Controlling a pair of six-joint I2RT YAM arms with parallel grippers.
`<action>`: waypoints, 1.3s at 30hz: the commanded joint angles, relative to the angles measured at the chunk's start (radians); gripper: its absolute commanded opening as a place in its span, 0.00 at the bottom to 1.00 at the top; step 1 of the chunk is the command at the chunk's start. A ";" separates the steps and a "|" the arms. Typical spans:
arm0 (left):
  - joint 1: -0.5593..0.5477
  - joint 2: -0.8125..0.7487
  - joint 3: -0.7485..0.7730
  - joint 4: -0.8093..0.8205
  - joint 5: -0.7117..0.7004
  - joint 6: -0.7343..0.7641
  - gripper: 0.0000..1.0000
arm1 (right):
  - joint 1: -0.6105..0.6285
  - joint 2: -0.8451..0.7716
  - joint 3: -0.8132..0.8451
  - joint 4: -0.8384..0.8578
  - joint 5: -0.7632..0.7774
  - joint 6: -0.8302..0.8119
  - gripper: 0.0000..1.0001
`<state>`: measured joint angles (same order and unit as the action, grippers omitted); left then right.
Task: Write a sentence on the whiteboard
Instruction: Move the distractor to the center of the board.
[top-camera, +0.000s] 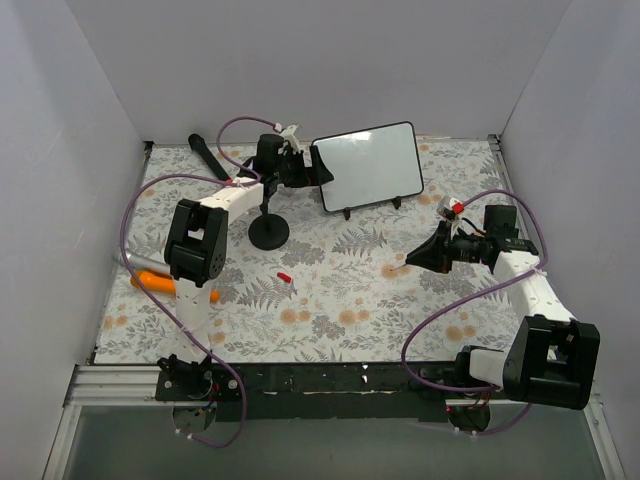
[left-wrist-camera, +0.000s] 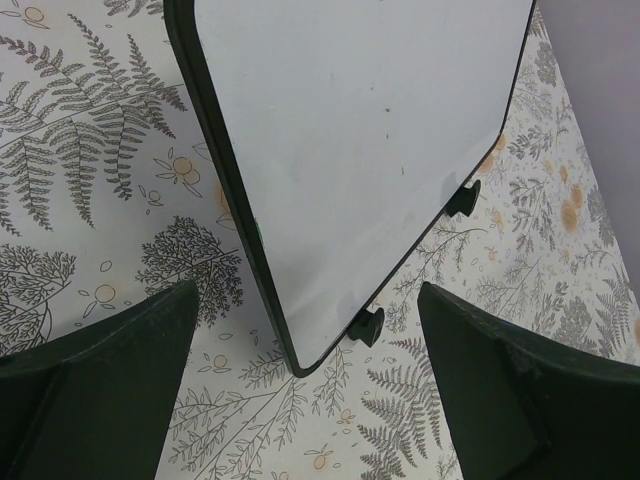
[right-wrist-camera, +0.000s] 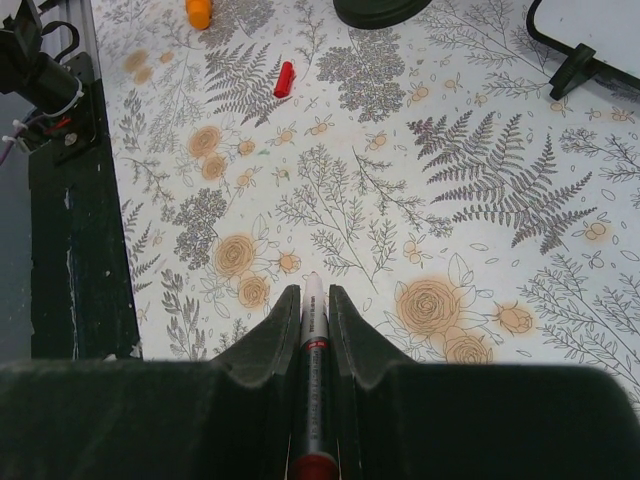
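- While my left claw stands released with its jaws wide apart, the whiteboard sits in the gap between them. Its framed edge and rounded corner touch neither jaw.
- My right claw is clenched on a marker. It grips the barrel, and the pale tip projects forward past the fingertips, clear of the table.
- From the right claw the board lies ahead and to the right, well apart. Only a corner and one black foot show from that wrist.
- Board face: glossy and blank in every view, so none of the sentence is written yet.
- Step in hand, by my judgement: securing the board before the marker goes to it.
- Recommended for the left claw: close on the black frame, not the white face, and squarely, so the board does not twist on its feet. The hold should be firm enough to resist the tip's push.
- Recommended for the right claw: carry the tip to the upper left of the face and meet it lightly. Leave room for several words.
- Hazard: a red cap lies loose ahead and to the left of the right claw, so the sweep should avoid it.
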<state>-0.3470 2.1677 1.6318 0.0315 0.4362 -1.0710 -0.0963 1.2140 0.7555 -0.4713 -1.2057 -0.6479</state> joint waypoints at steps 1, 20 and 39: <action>0.000 -0.043 0.000 0.019 0.021 0.022 0.92 | -0.003 0.007 0.035 -0.020 -0.032 -0.032 0.01; -0.033 -0.198 0.010 -0.070 0.010 0.120 0.93 | -0.003 0.007 0.038 -0.029 -0.043 -0.038 0.01; -0.081 -0.879 -0.398 -0.303 -0.215 -0.029 0.76 | -0.005 -0.004 0.047 -0.053 -0.058 -0.064 0.01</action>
<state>-0.4179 1.4639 1.3430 -0.1753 0.3363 -1.0344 -0.0971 1.2194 0.7578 -0.5022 -1.2282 -0.6865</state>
